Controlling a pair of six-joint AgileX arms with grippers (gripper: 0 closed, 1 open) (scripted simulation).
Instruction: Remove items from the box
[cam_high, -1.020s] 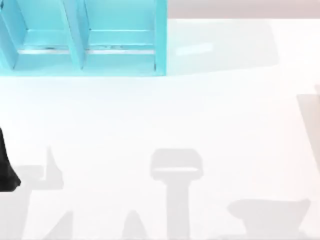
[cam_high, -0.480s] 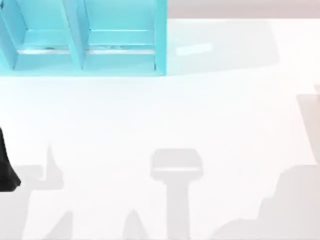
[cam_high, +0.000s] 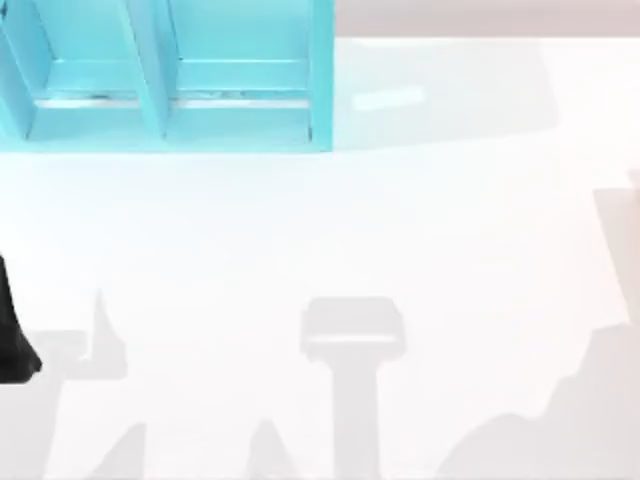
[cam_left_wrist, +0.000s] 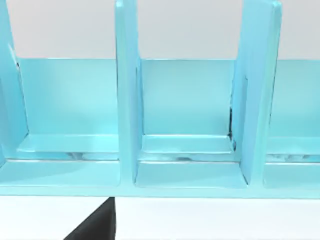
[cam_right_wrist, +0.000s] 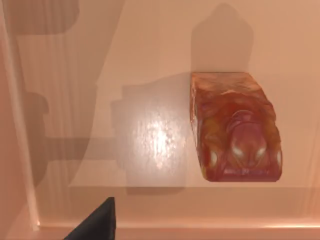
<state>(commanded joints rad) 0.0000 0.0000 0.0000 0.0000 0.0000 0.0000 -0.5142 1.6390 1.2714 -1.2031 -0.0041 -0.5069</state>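
Note:
A glossy, lumpy orange-red and brown item (cam_right_wrist: 234, 127) lies on the pinkish floor of the box (cam_right_wrist: 150, 60) in the right wrist view. My right gripper (cam_right_wrist: 97, 222) hangs above that floor, apart from the item, and shows as one dark tip at the picture's edge. A low box wall (cam_right_wrist: 12, 125) runs along one side. My left gripper (cam_left_wrist: 97, 225) faces a light blue rack, again as a single dark tip. In the top view a dark part of my left arm (cam_high: 12, 335) sits at the table's left edge.
The light blue rack (cam_high: 165, 75) with upright dividers stands at the table's back left; its compartments (cam_left_wrist: 187, 107) hold nothing. The white table (cam_high: 330, 230) carries grey arm shadows along the front and at the right.
The grey shadow at the table's front right has grown and climbed towards the right edge. My left arm and the blue rack have stayed where they were.

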